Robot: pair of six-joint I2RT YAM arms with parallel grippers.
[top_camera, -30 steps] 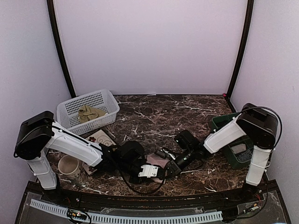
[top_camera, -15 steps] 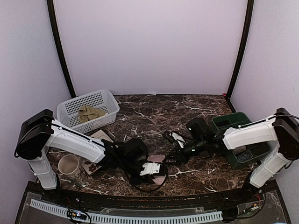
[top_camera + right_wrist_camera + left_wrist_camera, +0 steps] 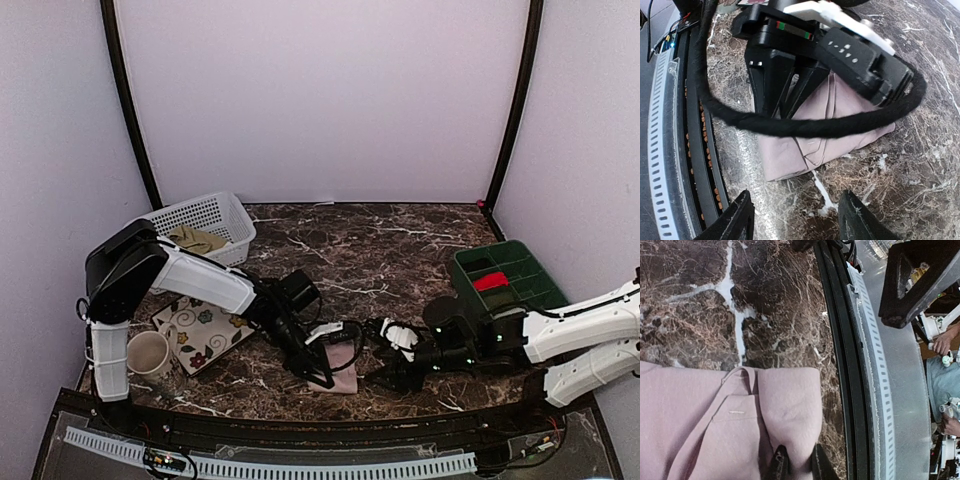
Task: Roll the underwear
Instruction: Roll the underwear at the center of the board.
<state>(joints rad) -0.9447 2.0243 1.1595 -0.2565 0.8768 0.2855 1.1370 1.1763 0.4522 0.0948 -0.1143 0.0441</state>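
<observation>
Left claw [image 3: 799, 466] was pinched on pink pair [image 3: 715, 410] at its folded edge; right claw [image 3: 797, 220] stood open, empty; roll looked barely begun; olive pair [image 3: 195, 238] lay unrolled in basket [image 3: 215, 210].

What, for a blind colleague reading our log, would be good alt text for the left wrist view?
The left gripper pinches a folded edge of the pink underwear, which lies on the dark marble table. The table's black front rim runs down the right side.

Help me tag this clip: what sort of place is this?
Likely a robot test booth, not a home: plain lilac walls enclose a marbled table, a left arm and right arm bolted at its edge, plus a white basket.
</observation>
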